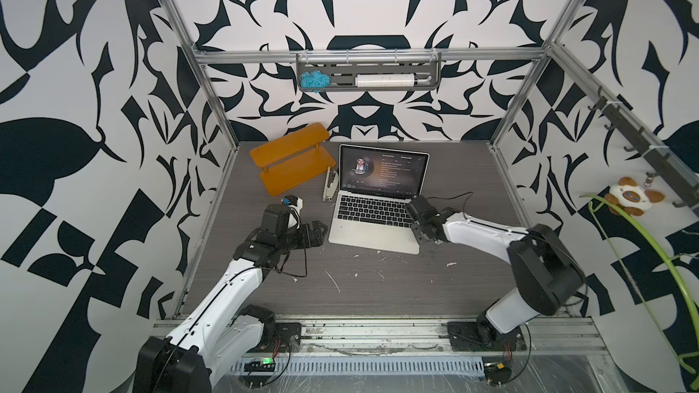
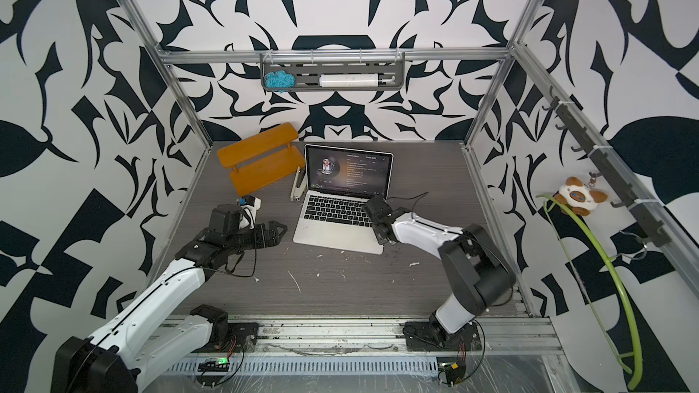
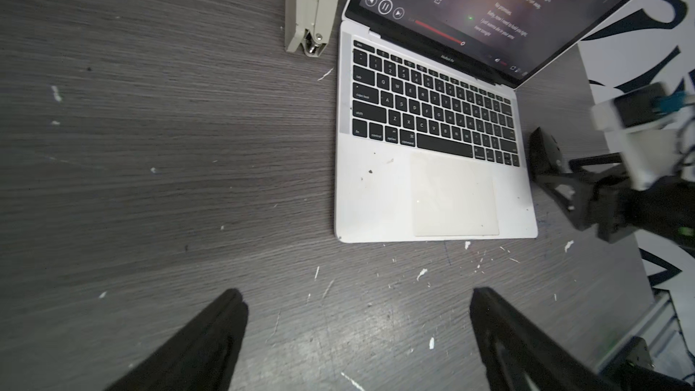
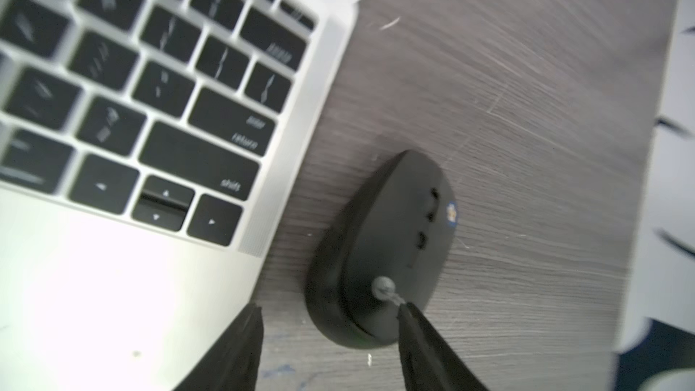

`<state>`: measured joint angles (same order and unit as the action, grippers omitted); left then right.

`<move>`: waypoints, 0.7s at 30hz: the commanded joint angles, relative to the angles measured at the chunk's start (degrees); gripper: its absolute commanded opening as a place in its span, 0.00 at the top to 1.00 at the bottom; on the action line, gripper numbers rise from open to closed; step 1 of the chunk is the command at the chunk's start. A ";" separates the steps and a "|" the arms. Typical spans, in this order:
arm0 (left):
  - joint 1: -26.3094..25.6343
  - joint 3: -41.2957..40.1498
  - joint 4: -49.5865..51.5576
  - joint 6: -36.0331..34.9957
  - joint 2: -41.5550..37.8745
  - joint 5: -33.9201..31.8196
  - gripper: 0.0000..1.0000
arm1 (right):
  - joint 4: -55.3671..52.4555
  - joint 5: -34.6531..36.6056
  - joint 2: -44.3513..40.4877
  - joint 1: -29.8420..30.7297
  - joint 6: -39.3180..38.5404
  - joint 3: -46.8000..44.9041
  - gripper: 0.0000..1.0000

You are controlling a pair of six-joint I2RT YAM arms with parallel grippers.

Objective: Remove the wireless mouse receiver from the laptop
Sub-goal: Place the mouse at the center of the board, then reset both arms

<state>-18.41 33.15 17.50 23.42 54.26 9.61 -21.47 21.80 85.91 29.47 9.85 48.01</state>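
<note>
Flecks of white mark the bare front of the surface (image 1: 359,285), and nothing of the task lies there. Just beyond, on the robot's left, the left tool (image 3: 355,295) hovers over empty woodgrain with its fingers spread wide and nothing between them; it stands short of the laptop (image 1: 363,234) and apart from it. On the other side, the right tool (image 4: 327,306) hangs low beside the laptop's right-hand edge, its fingers parted and gripping nothing. Below it, a black mouse (image 4: 395,242) sits on the surface just beside that edge without touching it. A small silvery stub (image 4: 383,287) rests on the end of the mouse nearest the tool, right at the tip of one finger. It is blurred, but it is most likely the receiver. No plug shows along either side edge of the laptop in the wrist views, so the pull looks done and the step in hand reads as the set-down. The next move calls for lifting the right tool clear, away from the stub, so that the finger beside it does not flick it off the rounded shell. Farther back the laptop's lit screen stands open, with a stapler (image 1: 328,187) just beside its left hinge and an orange rack (image 1: 291,160) behind that.
</note>
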 commanded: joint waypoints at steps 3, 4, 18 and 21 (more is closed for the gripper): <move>2.11 1.85 -3.32 -3.38 -0.82 -6.41 0.01 | 20.14 -20.16 -18.37 -18.92 7.05 -10.81 0.39; 2.90 1.30 -5.48 -4.21 -1.12 -7.31 0.01 | 25.80 -21.34 -21.75 -22.19 7.35 -14.48 0.34; 16.35 -12.30 -42.98 -16.79 5.30 -6.97 0.00 | 84.76 -16.07 -3.99 -31.83 -1.67 -35.67 0.29; 16.39 -14.05 -49.07 -22.80 8.65 -6.54 0.00 | 88.63 -16.38 -0.87 -30.32 -3.11 -36.20 0.30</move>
<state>-2.26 19.97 -20.84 8.08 61.17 2.24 52.80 5.89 84.20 -1.80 8.95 11.97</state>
